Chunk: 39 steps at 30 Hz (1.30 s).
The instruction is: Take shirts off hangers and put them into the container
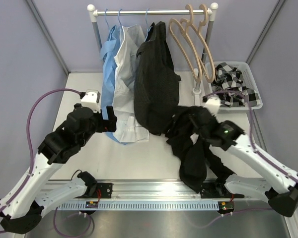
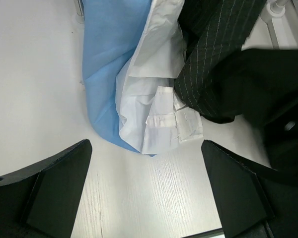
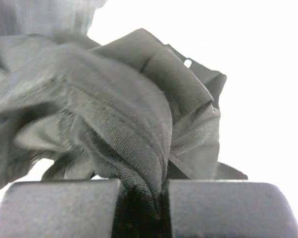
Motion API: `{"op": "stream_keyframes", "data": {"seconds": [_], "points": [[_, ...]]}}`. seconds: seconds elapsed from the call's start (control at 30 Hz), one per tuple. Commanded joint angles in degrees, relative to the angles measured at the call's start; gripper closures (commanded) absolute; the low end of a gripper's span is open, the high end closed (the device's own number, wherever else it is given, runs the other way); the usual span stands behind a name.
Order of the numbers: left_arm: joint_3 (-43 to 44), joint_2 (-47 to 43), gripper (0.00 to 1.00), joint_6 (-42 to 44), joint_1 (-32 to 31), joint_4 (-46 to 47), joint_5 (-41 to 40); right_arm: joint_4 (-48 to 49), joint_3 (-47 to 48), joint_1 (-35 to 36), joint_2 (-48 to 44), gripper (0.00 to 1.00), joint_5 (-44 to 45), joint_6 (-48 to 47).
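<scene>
Black fabric in hand: clamping the right gripper (image 3: 140,191) tight on the black shirt (image 1: 188,144), holding it just left of the container (image 1: 257,99). Holding the left gripper (image 1: 111,120) fully apart, further left of the container. Next, probably needing lifting over its rim, then releasing.

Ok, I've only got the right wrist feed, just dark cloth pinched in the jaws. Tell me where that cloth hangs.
Observer: The black shirt is on no hanger. It droops from the right gripper toward the near edge of the table.
Operator: Say what's already put away.
Observer: The white basket at far right holds the checked shirt.
Operator: Now list what's hanging.
Observer: On the rail hang a light blue shirt, a white shirt and a dark pinstriped shirt. Two wooden hangers are bare.
</scene>
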Motion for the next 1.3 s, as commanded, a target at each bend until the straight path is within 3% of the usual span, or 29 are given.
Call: {"op": "stream_keyframes", "data": {"seconds": [0.0,0.37,0.57,0.67,0.83,1.27], "points": [[3.2,0.2,0.01,1.1,0.1,1.2,0.3,-7.0,6.9,-3.7,-3.6,1.00,9.8,-3.6],[3.0,-1.9,0.01,2.2,0.1,1.1,-1.0,-11.6,18.6,-14.4,-9.6,1.00,19.5,-9.8],[2.9,-1.9,0.01,2.7,0.1,1.1,-1.1,-6.1,22.2,-16.0,-12.4,1.00,23.3,-15.2],[2.7,-1.5,0.01,2.9,0.1,1.2,-1.0,-4.9,25.8,-16.0,-10.0,1.00,22.8,-16.5],[2.5,-1.0,0.01,2.8,0.1,1.2,-0.5,4.8,28.8,-16.6,-6.1,1.00,21.7,-22.8],[0.3,-4.1,0.01,2.3,0.1,1.2,-1.0,17.9,43.6,-30.0,6.4,1.00,8.8,-29.7]]}}
